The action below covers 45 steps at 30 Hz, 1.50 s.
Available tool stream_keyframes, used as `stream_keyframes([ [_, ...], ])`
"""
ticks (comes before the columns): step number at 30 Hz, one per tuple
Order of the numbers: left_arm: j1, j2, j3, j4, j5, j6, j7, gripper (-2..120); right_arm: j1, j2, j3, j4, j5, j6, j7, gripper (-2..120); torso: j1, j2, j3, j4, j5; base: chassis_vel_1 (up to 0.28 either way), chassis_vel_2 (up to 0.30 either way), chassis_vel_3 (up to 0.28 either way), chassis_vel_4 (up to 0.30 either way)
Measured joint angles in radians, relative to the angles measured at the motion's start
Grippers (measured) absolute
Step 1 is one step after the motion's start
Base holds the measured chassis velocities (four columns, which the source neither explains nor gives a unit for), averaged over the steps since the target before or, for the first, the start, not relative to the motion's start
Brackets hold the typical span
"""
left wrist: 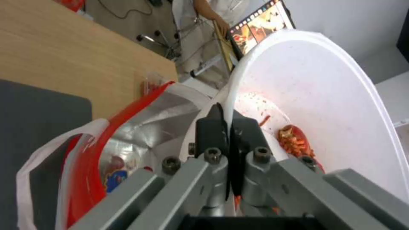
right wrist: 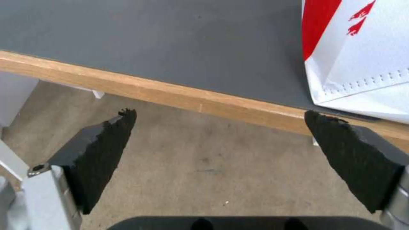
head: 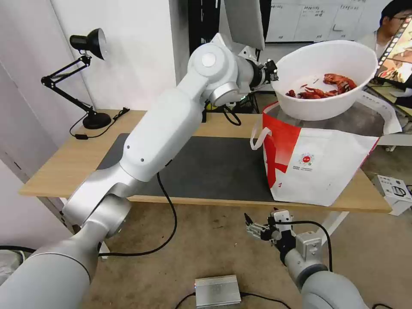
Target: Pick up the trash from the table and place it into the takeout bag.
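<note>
No text can be read; the takeout bag [head: 319, 167] bears a small round red logo [head: 306, 159] with illegible lettering.

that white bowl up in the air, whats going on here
The left gripper is shut on the rim of the white bowl, which holds red crayfish shells, and holds it above the open takeout bag. The bag stands on the table, at the right end of the grey mat, and something is already inside its foil lining. The right gripper hangs open in front of the table's front edge, holding nothing.
</note>
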Motion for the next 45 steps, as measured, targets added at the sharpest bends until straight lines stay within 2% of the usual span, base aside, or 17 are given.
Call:
stream_keyframes([
  [11,0.01,-0.03,0.018,0.023,0.037,-0.026,0.004,0,0.0,0.0,0.0,0.0,0.0,0.0,0.0,100,0.0,0.0,0.0,-0.0001,0.0,0.0,0.0,0.0,0.0],
  [19,0.042,0.0,0.058,0.017,0.079,-0.025,0.025,0,0.0,0.0,0.0,0.0,0.0,0.0,0.0,100,0.0,0.0,0.0,0.0001,0.0,0.0,0.0,0.0,0.0],
  [28,0.048,0.022,0.06,0.011,0.087,-0.021,0.027,0,0.0,0.0,0.0,0.0,0.0,0.0,0.0,100,0.0,0.0,0.0,0.0001,-0.0001,0.0,0.0,0.0,0.0],
  [30,0.047,0.028,0.059,0.0,0.086,0.001,0.026,1,0.0,0.0,0.0,0.0,0.0,0.0,0.0,100,0.0,0.0,0.0,0.0,-0.0001,0.0,0.0,0.0,0.0],
  [32,0.046,0.03,0.058,-0.004,0.085,0.008,0.025,5,0.0,0.0,0.0,0.0,0.0,0.0,0.0,100,0.0,0.0,0.0,-0.0001,-0.0001,0.0,0.0,0.0,0.0],
  [35,0.045,0.036,0.058,-0.011,0.083,0.022,0.025,17,0.0,0.0,0.0,0.0,0.0,0.0,0.0,100,0.0,0.0,0.0,0.0,-0.0001,0.0,0.0,0.0,0.0],
  [36,0.045,0.036,0.058,-0.011,0.083,0.022,0.025,17,0.0,0.0,0.0,0.0,0.0,0.0,0.0,100,0.0,0.0,0.0,0.0,-0.0001,0.0,0.0,0.0,0.0],
  [38,0.044,0.037,0.058,-0.014,0.084,0.023,0.025,28,0.0,0.0,0.0,0.0,0.0,0.0,0.0,100,0.0,0.0,0.0,0.0,-0.0002,0.0,0.0,0.0,0.0],
  [39,0.044,0.037,0.058,-0.014,0.084,0.023,0.025,28,0.0,0.0,0.0,0.0,0.0,0.0,0.0,100,0.0,0.0,0.0,0.0,-0.0002,0.0,0.0,0.0,0.0],
  [41,0.043,0.037,0.058,-0.015,0.084,0.024,0.024,37,0.0,0.0,0.0,0.0,0.0,0.0,0.0,100,0.0,0.0,0.0,-0.0001,-0.0001,0.0,0.0,0.0,0.0],
  [42,0.04,0.038,0.058,-0.017,0.084,0.024,0.024,45,0.0,0.0,0.0,0.0,0.0,0.0,0.0,100,0.0,0.0,0.0,0.0,-0.0001,0.0,0.0,0.0,0.0],
  [43,0.04,0.038,0.058,-0.017,0.084,0.024,0.024,45,0.0,0.0,0.0,0.0,0.0,0.0,0.0,100,0.0,0.0,0.0,0.0,-0.0001,0.0,0.0,0.0,0.0],
  [45,0.036,0.041,0.058,-0.019,0.083,0.024,0.024,55,0.0,0.0,0.0,0.0,0.0,0.0,0.0,100,0.0,0.0,0.0,0.0,-0.0001,0.0,0.0,0.0,0.0],
])
